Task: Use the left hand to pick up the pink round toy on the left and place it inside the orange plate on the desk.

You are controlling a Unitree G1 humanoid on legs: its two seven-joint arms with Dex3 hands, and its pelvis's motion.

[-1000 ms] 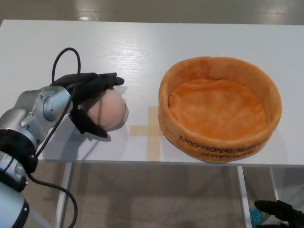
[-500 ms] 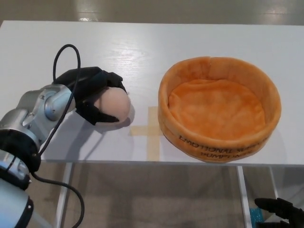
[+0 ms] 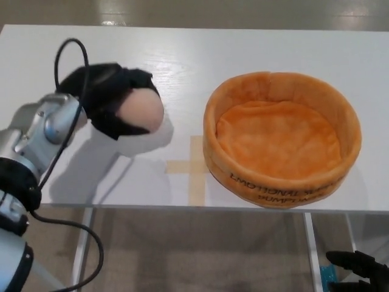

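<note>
Left of the orange plate (image 3: 282, 139), the pink round toy (image 3: 143, 111) sits raised off the white surface (image 3: 255, 48), wrapped by the left hand (image 3: 112, 100) fingers. Nothing lies inside the plate. At the near right corner, the right hand (image 3: 358, 266) is cut off, its grip unreadable.

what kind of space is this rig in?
Probably a lab or test room. A bare white table carries a tape cross as a placement mark, holding only an orange plush plate and the pink ball in the left hand.
</note>
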